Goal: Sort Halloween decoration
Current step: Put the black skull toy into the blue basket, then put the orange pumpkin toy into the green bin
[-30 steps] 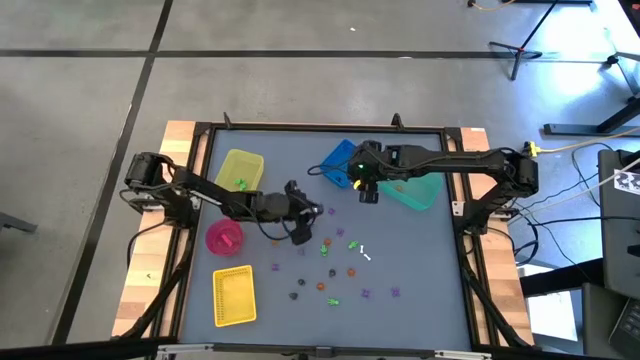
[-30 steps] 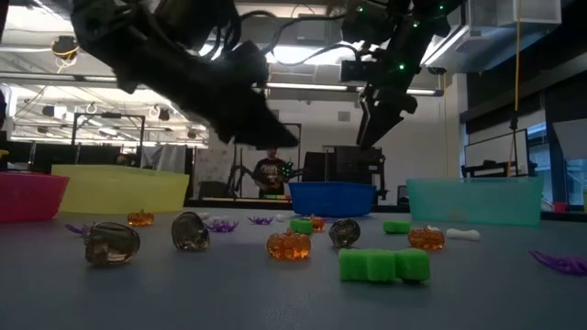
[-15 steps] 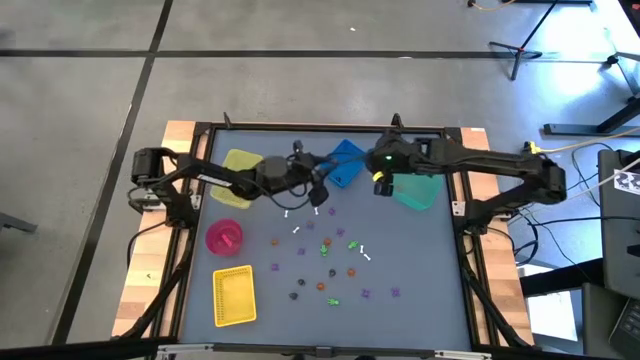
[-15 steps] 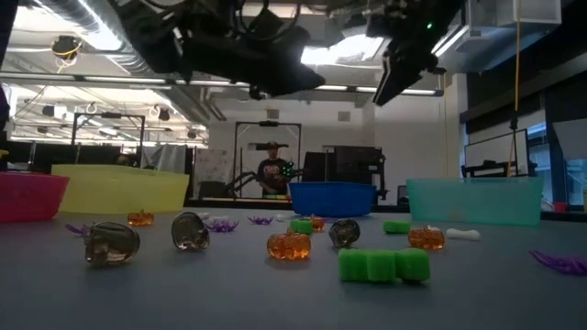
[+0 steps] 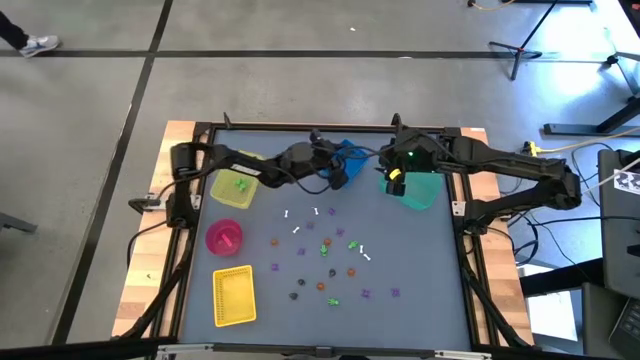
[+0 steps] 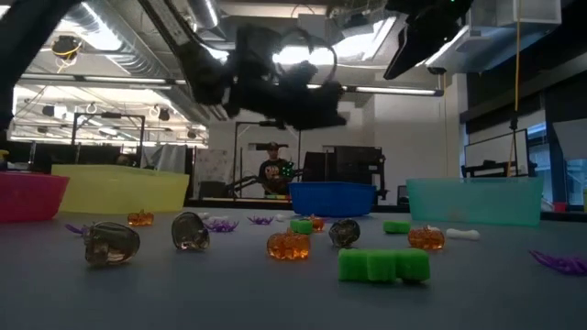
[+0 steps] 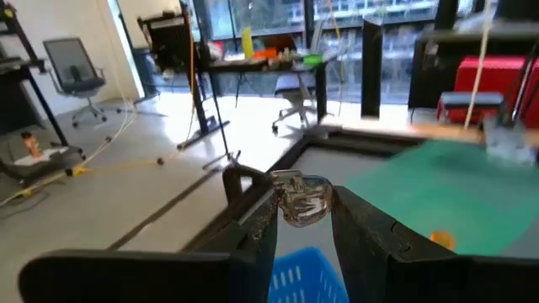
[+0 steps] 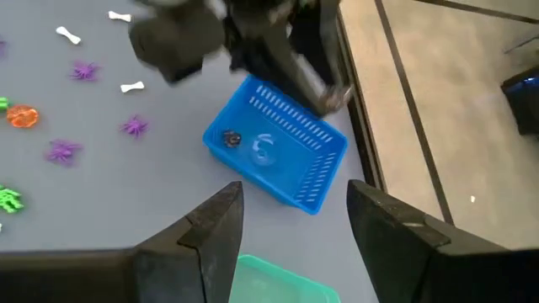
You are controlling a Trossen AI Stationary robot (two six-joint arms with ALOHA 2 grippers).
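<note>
Above the blue slotted plastic bin (image 5: 345,163), left gripper (image 7: 301,220) hangs, pinching a small clear skull trinket (image 7: 303,199). Right gripper (image 8: 290,220), fingers spread and empty, beside that bin over the teal bin (image 5: 417,190). Many tiny plastic trinkets (image 5: 330,255) lie scattered on the table, some already in the bins.

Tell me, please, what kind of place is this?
Probably a robotics lab or workshop. Beyond the table there is a bare concrete floor, an office chair, benches with equipment, and a person at the back of a big open room.
</note>
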